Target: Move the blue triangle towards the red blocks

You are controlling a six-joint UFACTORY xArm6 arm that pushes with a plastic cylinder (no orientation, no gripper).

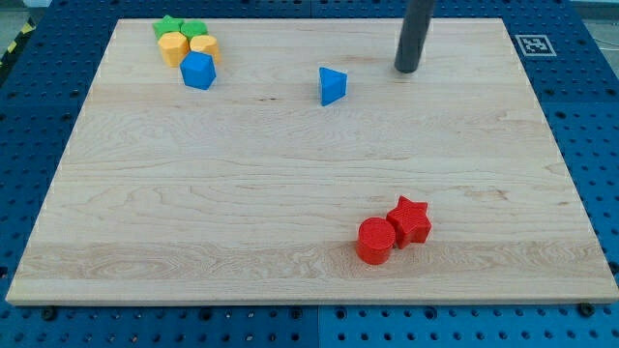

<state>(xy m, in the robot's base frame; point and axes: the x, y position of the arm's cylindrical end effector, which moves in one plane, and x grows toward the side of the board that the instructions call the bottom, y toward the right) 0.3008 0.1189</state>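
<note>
The blue triangle (pixel 332 85) lies on the wooden board in the upper middle of the view. The red star (pixel 410 219) and the red cylinder (pixel 375 241) touch each other near the view's bottom, right of centre. My tip (pixel 406 70) rests on the board to the right of the blue triangle and slightly above it, with a clear gap between them. The rod rises out of the view's top.
A cluster sits at the view's top left: a green star (pixel 169 25), a green block (pixel 194 29), two yellow blocks (pixel 174 45) (pixel 205 46) and a blue block (pixel 197 71). A marker tag (pixel 534 44) lies off the board's top right corner.
</note>
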